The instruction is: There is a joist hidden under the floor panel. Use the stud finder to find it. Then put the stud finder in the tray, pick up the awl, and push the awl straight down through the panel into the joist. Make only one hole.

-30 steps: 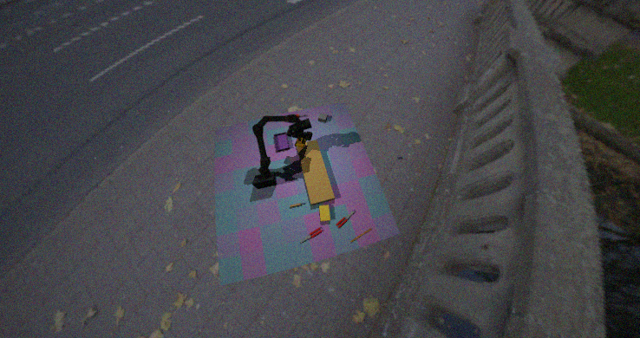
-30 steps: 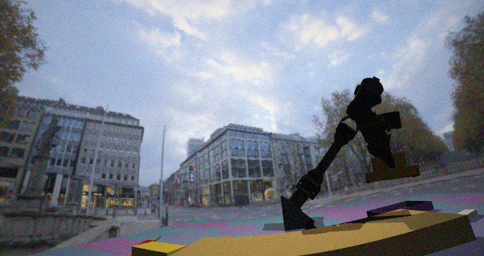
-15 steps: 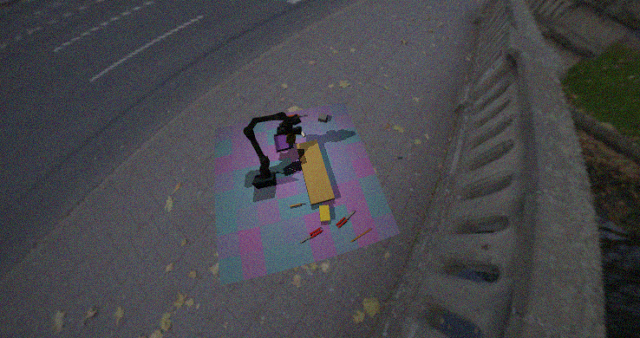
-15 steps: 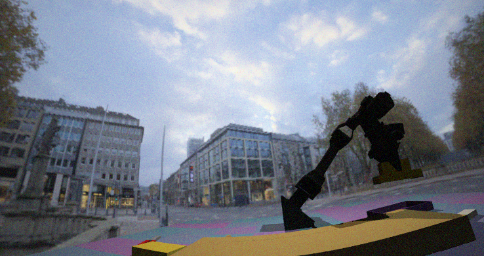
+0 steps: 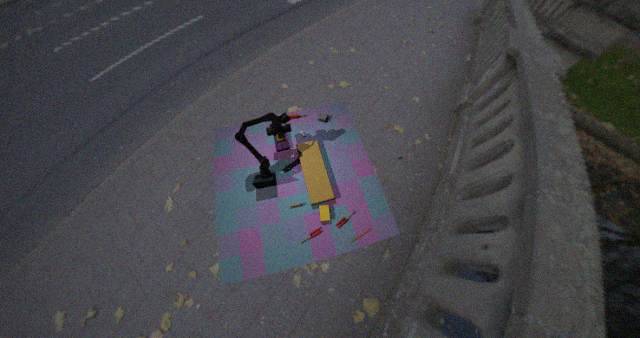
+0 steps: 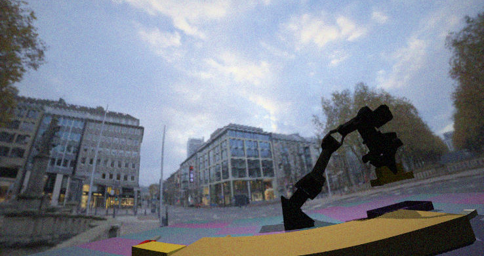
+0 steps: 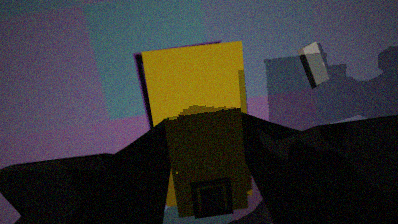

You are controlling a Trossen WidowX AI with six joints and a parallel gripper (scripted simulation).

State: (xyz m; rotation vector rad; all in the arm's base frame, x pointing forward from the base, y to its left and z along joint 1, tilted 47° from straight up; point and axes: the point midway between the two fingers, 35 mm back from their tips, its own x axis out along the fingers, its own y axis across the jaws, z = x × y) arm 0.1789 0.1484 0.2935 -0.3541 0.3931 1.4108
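Observation:
My gripper (image 5: 279,133) (image 6: 387,171) (image 7: 200,119) is shut on the yellow stud finder (image 5: 280,137) (image 6: 393,177) (image 7: 195,80). It holds the stud finder in the air above the purple tray (image 5: 282,146) (image 6: 399,207), which is mostly hidden behind it in the wrist view. The tan floor panel (image 5: 316,172) (image 6: 321,237) lies beside the tray. A tool with an orange-red handle (image 5: 293,116) and a thin shaft lies beyond the gripper. A small orange tool (image 5: 296,205) lies near the panel's near end. I cannot tell which tool is the awl.
A yellow block (image 5: 324,213) (image 6: 159,247) stands at the panel's near end. Two red-handled tools (image 5: 316,232) (image 5: 342,222) and a thin orange stick (image 5: 362,235) lie beyond it. A small whitish block (image 5: 303,133) (image 7: 316,65) and a grey object (image 5: 324,118) are near the far end.

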